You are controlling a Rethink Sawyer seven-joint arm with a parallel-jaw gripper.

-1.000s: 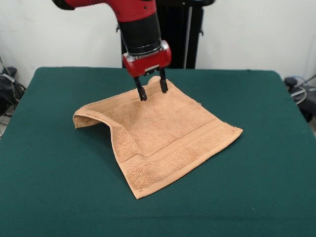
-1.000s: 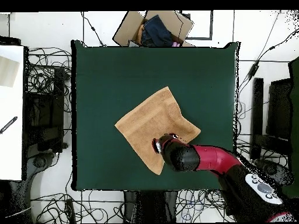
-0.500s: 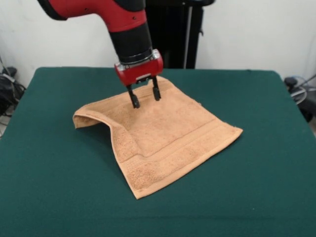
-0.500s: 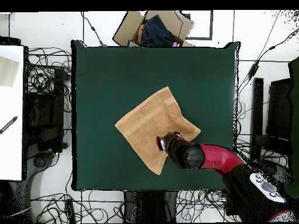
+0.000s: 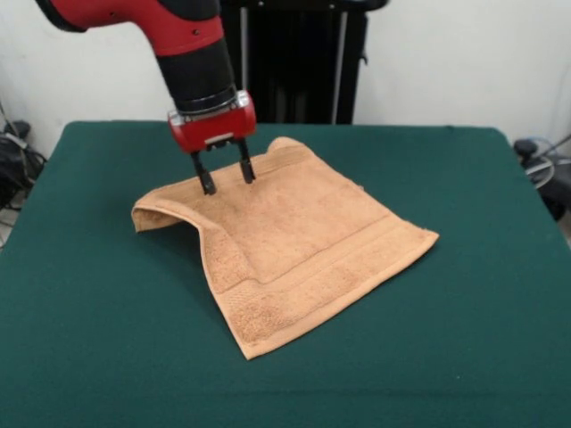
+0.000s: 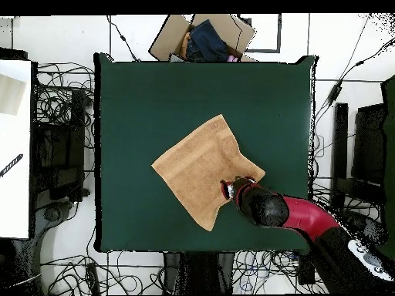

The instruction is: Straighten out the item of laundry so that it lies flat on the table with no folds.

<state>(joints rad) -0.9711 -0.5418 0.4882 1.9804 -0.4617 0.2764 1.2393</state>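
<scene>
The item of laundry (image 5: 294, 236) is a peach-orange towel lying diamond-wise on the dark green table (image 5: 482, 339). Its left corner is folded and humped up, with a raised ridge running toward the front corner. In the overhead view the laundry (image 6: 199, 166) lies near the table's (image 6: 139, 100) middle. My gripper (image 5: 225, 176) hangs open just above the towel's far left part, with nothing between its fingers. From above, the gripper (image 6: 228, 187) sits over the towel's lower right edge, mostly hidden by the arm.
An open cardboard box (image 6: 202, 36) with dark cloth in it stands beyond the table's top edge in the overhead view. Cables cover the floor around the table. A white bench (image 6: 14, 146) stands at the left.
My gripper has moved left across the towel's far part in the front view, staying open and just above the cloth. The towel has not changed shape.
</scene>
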